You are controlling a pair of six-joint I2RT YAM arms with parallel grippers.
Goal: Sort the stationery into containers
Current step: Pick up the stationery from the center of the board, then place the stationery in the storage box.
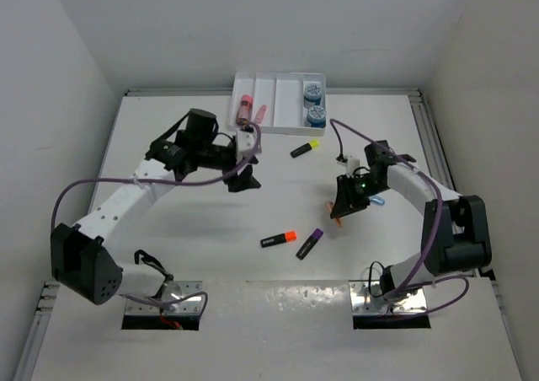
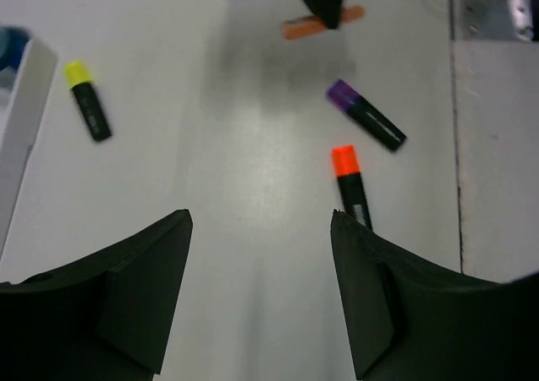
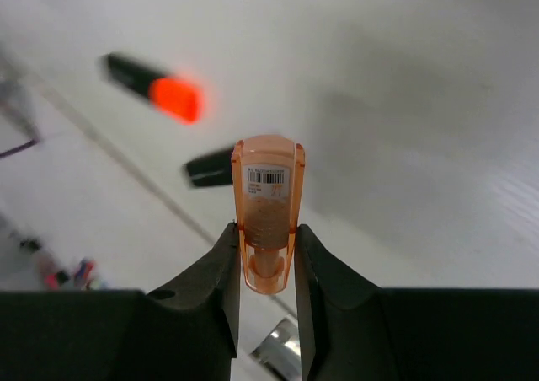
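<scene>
The right claw (image 3: 267, 239) pinches an orange stick (image 3: 268, 208) bearing a small barcode label (image 3: 267, 177), digits unreadable. The left claw (image 2: 261, 229) gapes wide above the surface (image 2: 244, 111).

White barcode sticker (image 3: 267, 177) on the orange stick (image 3: 268, 221), seen in the right wrist view. Bars are plain, but the small digits beneath are too blurred to read. Nothing else is legible in any view.

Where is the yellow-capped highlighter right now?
In the top view the yellow highlighter lies on the table, centre-right, just in front of the white tray.
</scene>
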